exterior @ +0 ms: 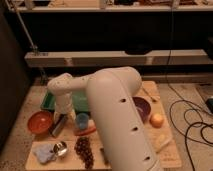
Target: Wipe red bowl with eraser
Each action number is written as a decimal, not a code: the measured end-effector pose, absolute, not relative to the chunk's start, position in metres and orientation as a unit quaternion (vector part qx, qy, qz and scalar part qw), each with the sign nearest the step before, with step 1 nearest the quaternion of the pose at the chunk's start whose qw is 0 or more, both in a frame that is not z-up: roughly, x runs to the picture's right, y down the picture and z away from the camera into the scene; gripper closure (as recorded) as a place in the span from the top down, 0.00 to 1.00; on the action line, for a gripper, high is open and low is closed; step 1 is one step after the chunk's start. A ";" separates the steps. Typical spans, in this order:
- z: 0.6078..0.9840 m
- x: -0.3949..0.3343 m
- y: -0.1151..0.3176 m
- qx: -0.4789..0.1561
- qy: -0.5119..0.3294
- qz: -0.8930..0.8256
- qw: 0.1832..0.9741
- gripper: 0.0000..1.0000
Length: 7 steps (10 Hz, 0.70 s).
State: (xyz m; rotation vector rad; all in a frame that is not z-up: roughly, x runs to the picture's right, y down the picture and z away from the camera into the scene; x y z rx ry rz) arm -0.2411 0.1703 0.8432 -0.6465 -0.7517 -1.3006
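Note:
The red bowl (40, 121) sits at the left of the wooden board, round and orange-red. Just to its right lies the eraser (57, 127), a tilted grey oblong with dark sides. My gripper (61, 116) hangs down from the white wrist straight over the eraser's upper end, open. Whether it touches the eraser I cannot tell. My thick white arm fills the middle of the camera view and hides part of the board.
A green tray (49, 100) lies behind the gripper. A blue cup (82, 120), carrot (86, 131), grapes (84, 147), metal cup (60, 148) and blue cloth (44, 153) crowd the front. At the right are a purple bowl (143, 107) and an orange (157, 120).

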 end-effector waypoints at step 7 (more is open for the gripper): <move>0.850 -0.243 0.173 -0.295 -0.333 -0.589 0.675 0.58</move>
